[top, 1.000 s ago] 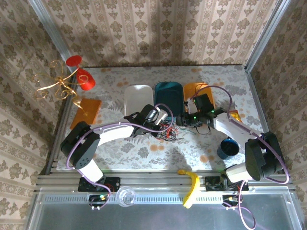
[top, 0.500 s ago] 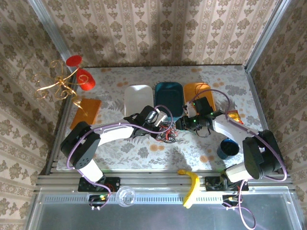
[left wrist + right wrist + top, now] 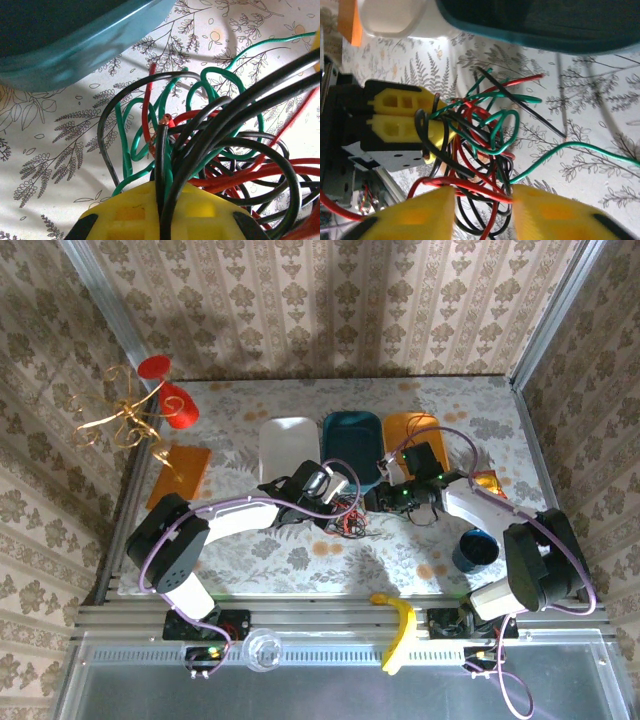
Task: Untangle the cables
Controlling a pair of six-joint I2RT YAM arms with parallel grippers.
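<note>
The cables (image 3: 350,516) are a knot of thin red, green and black wires on the flowered table, just in front of the teal tray. My left gripper (image 3: 338,502) reaches them from the left. In the left wrist view its yellow fingers (image 3: 125,215) are shut on a black and a green strand of the cables (image 3: 200,135). My right gripper (image 3: 376,498) comes from the right. In the right wrist view it (image 3: 482,207) is open, and loops of the cables (image 3: 480,140) run across the gap between its fingers (image 3: 555,215). One green end (image 3: 580,147) trails off right.
A white tray (image 3: 289,445), a teal tray (image 3: 352,440) and an orange tray (image 3: 410,427) stand in a row behind the knot. A blue cup (image 3: 475,548) stands by the right arm. A banana (image 3: 398,625) lies at the front rail; a gold stand (image 3: 130,415) is far left.
My right gripper has moved a little toward the front, closer to the knot and the left gripper. The left arm has hardly moved.
</note>
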